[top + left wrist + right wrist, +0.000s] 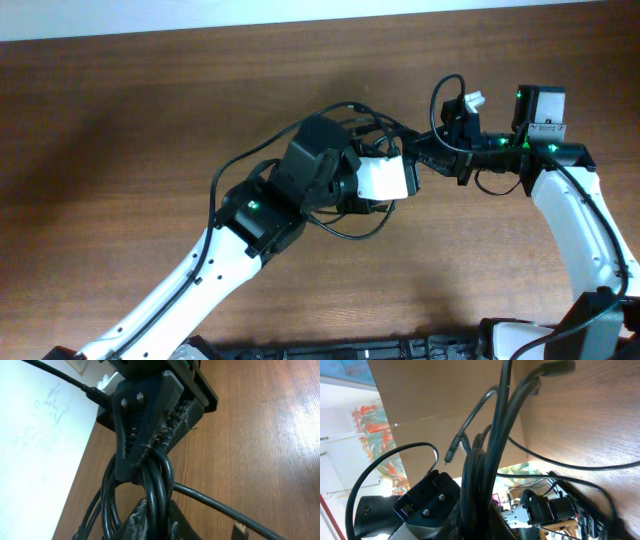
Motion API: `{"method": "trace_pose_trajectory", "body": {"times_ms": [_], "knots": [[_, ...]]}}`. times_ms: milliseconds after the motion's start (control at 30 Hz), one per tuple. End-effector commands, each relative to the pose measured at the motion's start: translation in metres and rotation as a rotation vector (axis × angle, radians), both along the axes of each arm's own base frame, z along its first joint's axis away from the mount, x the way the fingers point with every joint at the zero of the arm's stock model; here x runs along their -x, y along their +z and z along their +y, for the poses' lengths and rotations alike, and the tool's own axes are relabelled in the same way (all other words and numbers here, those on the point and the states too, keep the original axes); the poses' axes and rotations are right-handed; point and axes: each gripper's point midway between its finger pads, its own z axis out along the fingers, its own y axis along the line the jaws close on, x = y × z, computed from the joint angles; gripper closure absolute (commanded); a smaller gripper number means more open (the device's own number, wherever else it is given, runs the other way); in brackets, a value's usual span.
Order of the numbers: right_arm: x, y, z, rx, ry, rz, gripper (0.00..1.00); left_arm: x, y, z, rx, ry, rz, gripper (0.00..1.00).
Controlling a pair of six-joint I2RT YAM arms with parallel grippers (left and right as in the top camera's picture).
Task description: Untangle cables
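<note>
The cables [352,112] are thin black cords bunched in a knot above the middle of the wooden table, with one loop [355,232] sagging toward the near side. My left gripper [405,170] and right gripper [425,152] meet tip to tip at that knot. In the left wrist view my left gripper [157,522] is shut on the cables [157,480], and the right gripper's fingers [135,420] clamp the same strands just above. In the right wrist view my right gripper [477,527] is shut on the cables [495,435]. Small plugs [451,455] hang free.
The bare wooden table [120,130] spreads to the left and far side, ending at a pale edge [300,15] at the back. A dark rail [400,348] runs along the near edge. The right arm's own thick wire [445,90] loops above its wrist.
</note>
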Motion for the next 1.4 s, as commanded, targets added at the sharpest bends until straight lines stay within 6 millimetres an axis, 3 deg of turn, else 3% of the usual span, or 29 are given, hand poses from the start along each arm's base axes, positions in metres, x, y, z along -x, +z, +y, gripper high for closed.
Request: {"method": "trace_pose_trajectory", "body": {"times_ms": [0, 167, 467, 633, 767, 933, 1233, 1367], "knots": [[0.008, 0.024, 0.002, -0.038, 0.037, -0.071, 0.94, 0.002, -0.011, -0.009, -0.006, -0.025, 0.032, 0.87], [0.008, 0.024, 0.002, -0.037, 0.037, -0.077, 0.93, 0.005, -0.015, -0.016, -0.010, -0.042, 0.036, 0.98], [0.006, 0.025, 0.002, -0.026, 0.036, -0.131, 0.87, -0.013, 0.018, -0.026, 0.202, 0.107, 0.123, 1.00], [-0.001, 0.017, 0.000, 0.026, -0.002, -0.130, 0.67, -0.014, 0.027, -0.026, 0.227, 0.112, 0.111, 1.00], [-0.011, 0.013, -0.002, 0.084, -0.035, -0.209, 0.48, -0.021, 0.047, -0.009, 0.259, 0.207, 0.066, 1.00], [-0.027, 0.006, -0.008, 0.167, -0.099, -0.261, 0.47, -0.020, 0.070, 0.013, 0.285, 0.293, 0.024, 1.00], [-0.048, -0.015, -0.021, 0.349, -0.197, -0.352, 0.41, -0.026, 0.092, 0.064, 0.440, 0.479, 0.196, 1.00], [-0.051, -0.019, -0.024, 0.393, -0.202, -0.405, 0.36, -0.022, 0.097, 0.072, 0.449, 0.487, 0.191, 1.00]]}}
